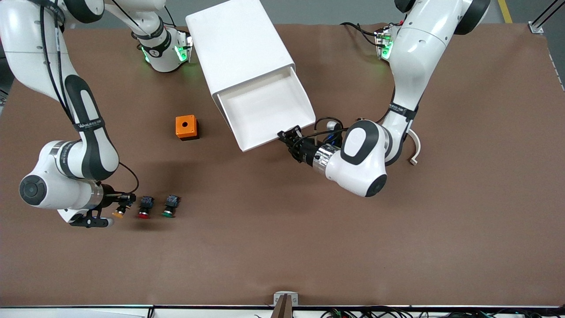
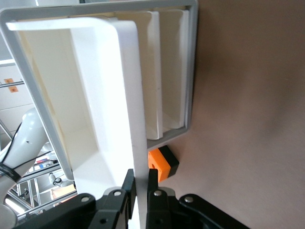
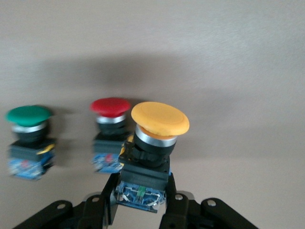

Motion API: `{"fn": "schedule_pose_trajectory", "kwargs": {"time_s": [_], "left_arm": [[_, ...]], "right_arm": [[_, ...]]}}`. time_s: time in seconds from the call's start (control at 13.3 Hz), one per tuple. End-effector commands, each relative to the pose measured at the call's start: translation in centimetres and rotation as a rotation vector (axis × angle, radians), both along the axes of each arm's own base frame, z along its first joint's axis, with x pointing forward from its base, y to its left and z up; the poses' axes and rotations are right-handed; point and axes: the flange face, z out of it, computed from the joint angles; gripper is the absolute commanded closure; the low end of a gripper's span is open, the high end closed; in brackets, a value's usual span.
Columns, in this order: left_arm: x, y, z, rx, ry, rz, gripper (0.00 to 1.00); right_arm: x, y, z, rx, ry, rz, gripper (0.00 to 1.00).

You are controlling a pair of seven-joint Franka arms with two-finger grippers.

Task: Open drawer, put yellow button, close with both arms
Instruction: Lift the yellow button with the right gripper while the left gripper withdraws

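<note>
Yellow button (image 3: 159, 119): I see it clamped by its bluish rear block between the right gripper's fingers (image 3: 167, 195), cap pointing away from the wrist. In the front view it sits at the right arm's end of the table, low near the tabletop (can't tell from here if it still touches).
Right gripper (image 1: 121, 204): clenched on the yellow button, just beside the red button.
Red button (image 1: 145, 207): on the table next to the yellow one; green button (image 1: 169, 207) just past it, toward the left arm's end. Both apart from the gripper.
Drawer (image 1: 265, 108): topmost one, pulled well out of the cabinet (image 1: 238, 42), inside bare white.
Left gripper (image 1: 288, 138): at the drawer's front corner; wrist view shows its fingers (image 2: 127, 183) pinched on the thin front wall of the drawer (image 2: 125, 86).
Orange box (image 1: 186, 127): small cube with a round hole on top, on the table beside the drawer, toward the right arm's end.
</note>
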Motion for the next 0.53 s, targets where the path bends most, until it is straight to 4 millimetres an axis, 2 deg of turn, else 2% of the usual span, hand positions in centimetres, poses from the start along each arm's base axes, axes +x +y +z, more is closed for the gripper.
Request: {"fn": "schedule_pose_trajectory", "kwargs": {"time_s": [0.0,0.07,0.15,0.22,0.3,0.45], "left_arm": [[1.3,0.1,0.0,-0.02,-0.069,0.01,0.82],[1.4,0.2,0.1,-0.022,-0.075,0.01,0.68],[1.5,0.3,0.3,-0.029,-0.087,0.009,0.23],[1.6,0.3,0.4,-0.028,-0.091,0.009,0.01],[1.8,0.7,0.7,-0.03,-0.097,0.014,0.0],[3.1,2.7,0.9,-0.024,-0.115,0.034,0.0]], "right_arm": [[-0.9,3.4,4.4,-0.012,0.021,-0.065,0.99],[-1.3,4.8,5.7,-0.022,0.038,-0.101,0.99],[-1.7,6.5,7.3,-0.029,0.042,-0.128,0.99],[-2.2,7.8,8.4,-0.034,0.055,-0.161,0.99],[-2.6,9.1,9.5,-0.036,0.061,-0.189,0.99],[-3.8,12.5,12.0,-0.031,0.088,-0.263,0.99]]}}
